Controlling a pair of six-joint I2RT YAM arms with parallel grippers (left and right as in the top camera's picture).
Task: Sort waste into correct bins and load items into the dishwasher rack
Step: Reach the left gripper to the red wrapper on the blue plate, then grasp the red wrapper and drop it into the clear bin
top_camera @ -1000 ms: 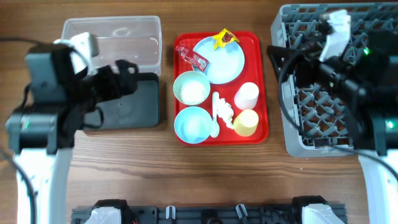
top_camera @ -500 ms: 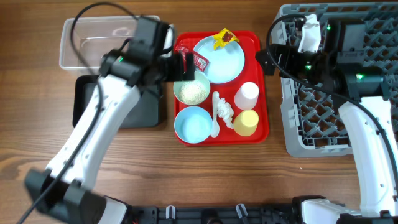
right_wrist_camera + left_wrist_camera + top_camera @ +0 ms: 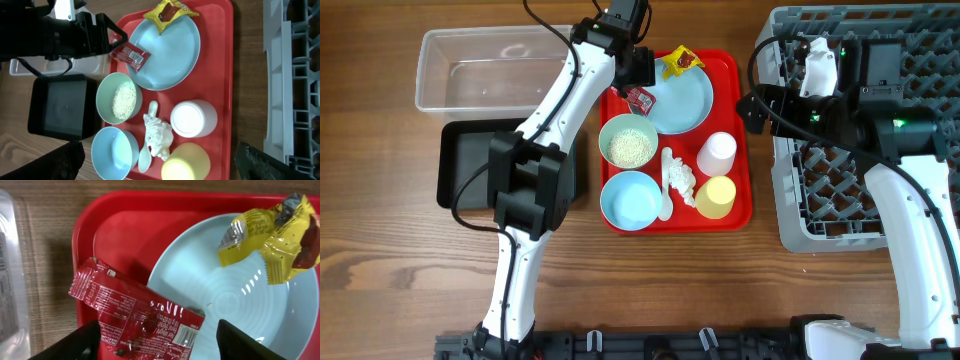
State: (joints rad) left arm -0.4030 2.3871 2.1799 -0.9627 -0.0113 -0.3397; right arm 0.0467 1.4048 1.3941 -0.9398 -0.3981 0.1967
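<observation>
My left gripper (image 3: 636, 84) (image 3: 157, 345) is open, its fingers on either side of the red wrapper (image 3: 640, 97) (image 3: 135, 315), which lies on the left rim of the light blue plate (image 3: 682, 100) (image 3: 240, 310). A yellow wrapper (image 3: 681, 62) (image 3: 272, 235) lies on the plate's far edge. My right gripper (image 3: 750, 100) (image 3: 162, 167) is open and empty, between the flat red tray (image 3: 742, 120) and the grey dishwasher rack (image 3: 840, 200). The clear tub (image 3: 495, 65) and the black tray (image 3: 470, 165) stand at the left.
On the red tray are a pale green bowl (image 3: 628, 146) holding rice grains, a light blue bowl (image 3: 631, 199), a white cup (image 3: 717, 153), a yellow cup (image 3: 717, 196), a crumpled tissue (image 3: 682, 180) and a white spoon (image 3: 666, 205).
My left arm has swung from over the black tray and tub to the red tray's far left, onto the red wrapper. My right gripper has stayed at the rack's edge.
</observation>
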